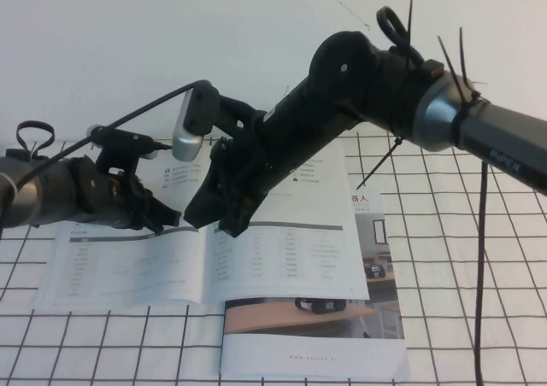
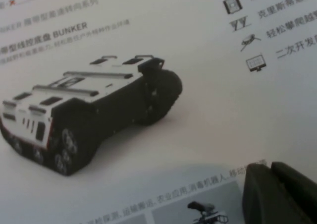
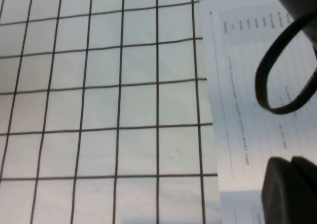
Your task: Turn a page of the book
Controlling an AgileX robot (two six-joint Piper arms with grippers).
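hovering over glossy thin-leaved book, left tool closed, right tool closed, both empty

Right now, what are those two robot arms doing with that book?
They are turning a page. The book lies open on the checked table, on top of another booklet. The left gripper is down low over the left-hand leaf, close to the page with a black-and-white vehicle. The right gripper, shut, reaches across to the fold in the middle. Neither one actually grips paper right now.
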